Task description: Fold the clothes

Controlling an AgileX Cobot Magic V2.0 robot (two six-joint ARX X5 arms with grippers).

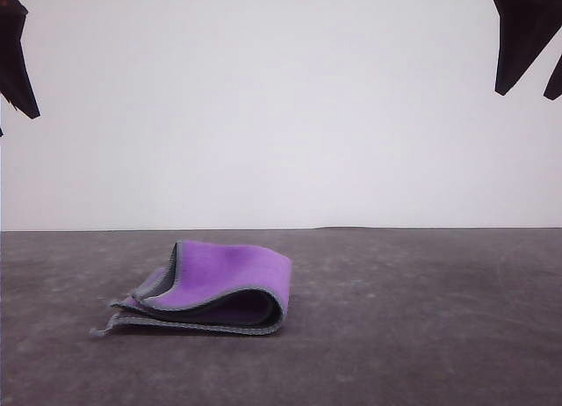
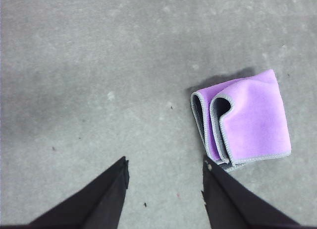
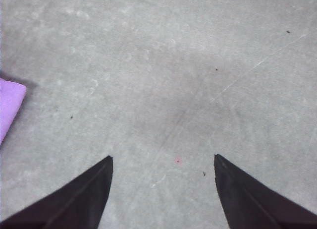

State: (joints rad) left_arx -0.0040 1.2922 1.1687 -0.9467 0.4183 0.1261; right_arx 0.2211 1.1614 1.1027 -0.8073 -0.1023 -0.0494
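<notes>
cloth (image 1: 230, 281) lies folded on the grey table (image 1: 421, 318), left of centre in the front view, purple face outward and a dark charcoal layer showing inside the curl of the fold. no brand, label or writing can be read on anything here. its fabric looks soft and fleecy, with a light grey stitched hem tracing each edge; the layers sit loosely, the right side a rounded bulging fold, the left side a stack of hemmed edges with one corner trailing flat on the table. from above, in the left wrist view, the cloth (image 2: 247, 120) reads as a rough rectangle with two curled loops of hem at one end. the table surface is matte, mottled grey, speckled and faintly scratched. left gripper (image 2: 165, 175) hangs high above the table with its dark, tapered, pointed fingers (image 2: 104, 199) spread apart, nothing between them, the cloth just beside one fingertip in that view. right gripper (image 3: 163, 172) is also raised, its black wedge-shaped fingers (image 3: 252, 199) apart over bare table, a purple corner of the cloth (image 3: 9, 107) at the frame's edge.
</notes>
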